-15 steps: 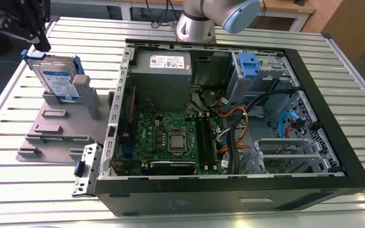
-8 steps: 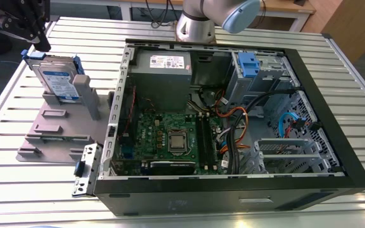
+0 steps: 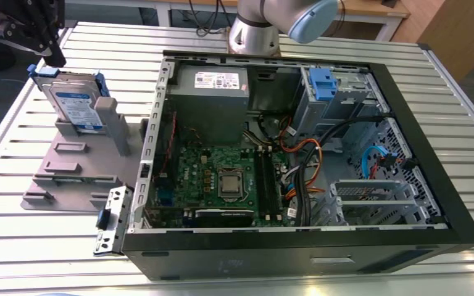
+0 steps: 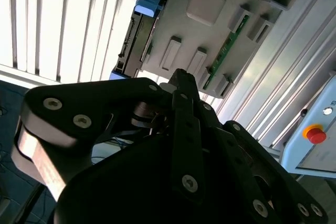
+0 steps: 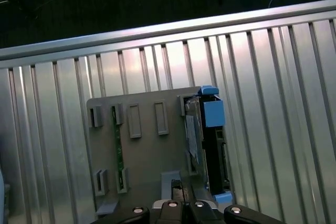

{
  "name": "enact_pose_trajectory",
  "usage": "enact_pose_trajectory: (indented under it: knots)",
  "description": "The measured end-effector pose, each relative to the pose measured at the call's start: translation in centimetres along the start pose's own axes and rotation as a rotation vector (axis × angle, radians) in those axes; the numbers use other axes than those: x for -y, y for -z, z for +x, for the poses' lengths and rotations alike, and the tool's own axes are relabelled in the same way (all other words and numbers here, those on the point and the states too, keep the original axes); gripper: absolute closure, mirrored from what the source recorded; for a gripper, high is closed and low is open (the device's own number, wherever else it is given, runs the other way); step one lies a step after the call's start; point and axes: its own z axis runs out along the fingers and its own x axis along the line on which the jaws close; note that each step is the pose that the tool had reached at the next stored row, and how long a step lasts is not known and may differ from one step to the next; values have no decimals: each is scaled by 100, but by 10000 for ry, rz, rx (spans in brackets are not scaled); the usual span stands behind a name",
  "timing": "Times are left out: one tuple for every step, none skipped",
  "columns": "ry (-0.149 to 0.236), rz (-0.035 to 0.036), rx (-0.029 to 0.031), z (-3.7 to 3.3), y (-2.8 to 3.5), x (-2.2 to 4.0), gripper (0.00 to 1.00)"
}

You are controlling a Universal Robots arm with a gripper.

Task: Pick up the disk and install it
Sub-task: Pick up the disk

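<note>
The disk (image 3: 76, 106) stands upright on its edge in a grey slotted holder (image 3: 72, 166) at the exterior view's left, beside the open computer case. Its blue bracket shows at the top edge. My black gripper (image 3: 54, 57) hangs just above and behind the disk's top corner, apart from it. In both wrist views the disk (image 4: 137, 35) (image 5: 211, 140) sits at one side of the holder (image 4: 210, 24) (image 5: 147, 161). The gripper (image 4: 179, 77) has its fingers pressed together with nothing between them.
The open computer case (image 3: 434, 203) fills the middle of the slatted metal table (image 3: 23, 259), with a blue-latched drive bay (image 3: 323, 83) at its far side. A flat metal bracket with a black knob (image 3: 109, 219) lies by the case's near corner. A green board (image 5: 118, 150) stands in the holder.
</note>
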Motion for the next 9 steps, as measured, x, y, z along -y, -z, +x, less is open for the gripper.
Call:
enact_pose_trajectory:
  knots:
    - [16,0,-1,0,0,0,89]
    - [31,-1,-2,0,0,0,89]
    - [46,-1,-2,0,0,0,89]
    - [61,-1,-3,0,0,0,89]
    - [75,-2,-3,0,0,0,89]
    - [90,-2,-4,0,0,0,89]
    - [105,-3,-4,0,0,0,89]
    - [120,-3,-5,0,0,0,89]
    - [135,-3,-6,0,0,0,89]
